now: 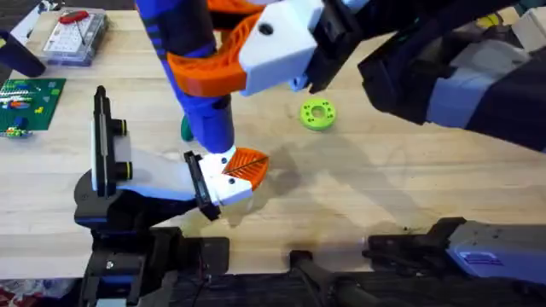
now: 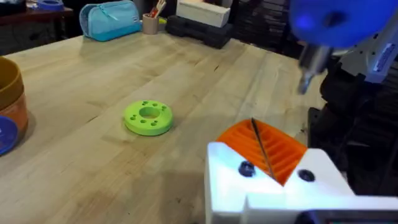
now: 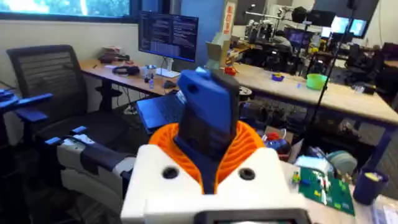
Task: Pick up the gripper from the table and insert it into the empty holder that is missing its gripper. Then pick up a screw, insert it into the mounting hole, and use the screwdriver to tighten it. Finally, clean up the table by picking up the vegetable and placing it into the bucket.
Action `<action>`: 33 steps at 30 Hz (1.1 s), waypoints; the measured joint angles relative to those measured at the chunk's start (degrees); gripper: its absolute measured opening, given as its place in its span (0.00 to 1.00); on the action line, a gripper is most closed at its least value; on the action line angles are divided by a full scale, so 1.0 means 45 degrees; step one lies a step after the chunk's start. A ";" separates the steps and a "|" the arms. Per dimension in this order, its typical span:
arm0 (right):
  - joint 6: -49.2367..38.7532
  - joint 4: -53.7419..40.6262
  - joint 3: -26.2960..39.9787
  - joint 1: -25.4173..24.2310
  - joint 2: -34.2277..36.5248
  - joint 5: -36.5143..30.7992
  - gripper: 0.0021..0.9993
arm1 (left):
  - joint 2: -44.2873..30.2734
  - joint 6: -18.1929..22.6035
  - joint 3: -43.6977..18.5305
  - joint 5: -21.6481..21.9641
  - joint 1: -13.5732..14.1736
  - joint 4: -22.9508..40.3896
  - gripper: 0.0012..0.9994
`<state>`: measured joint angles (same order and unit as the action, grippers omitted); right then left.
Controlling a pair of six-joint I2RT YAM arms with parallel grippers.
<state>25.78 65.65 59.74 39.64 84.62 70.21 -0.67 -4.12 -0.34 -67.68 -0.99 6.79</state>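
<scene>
The screwdriver (image 1: 198,81) stands upright over the table, and my right gripper (image 1: 205,47) is shut on its thick blue handle (image 3: 208,115) with the orange ribbed pads. Its metal shaft (image 2: 308,68) points down just beside my left gripper (image 1: 239,170). The left gripper rests low over the table, its orange pads (image 2: 267,149) pressed together with only a thin dark line between them. The vegetable (image 1: 184,128) peeks out dark green behind the screwdriver. The bucket (image 2: 9,106), orange-brown with a blue band, stands at the edge of the left wrist view.
A lime-green disc with holes (image 1: 317,113) lies mid-table, right of the screwdriver. A clear parts box (image 1: 77,38) with a red-handled tool on it sits at the back left, with a green circuit board (image 1: 30,102) in front of it. The right arm hangs large over the table's right half.
</scene>
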 joint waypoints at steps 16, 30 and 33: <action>-0.0427 -0.0019 -0.0912 0.0359 0.0000 -0.0762 0.05 | 0.0000 0.0000 0.0000 0.0000 0.0000 0.0000 0.01; -0.0607 -0.0112 -0.0921 0.0355 0.0423 -0.0878 0.05 | -0.0005 0.0000 0.0000 0.0005 0.0000 0.0000 0.01; -0.0655 -0.0112 -0.0921 0.0345 0.0427 -0.0888 0.05 | -0.0005 0.0000 0.0000 0.0000 0.0000 0.0000 0.01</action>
<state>22.83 65.14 55.59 41.19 86.54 66.22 -0.69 -4.12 -0.34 -67.68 -0.99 6.79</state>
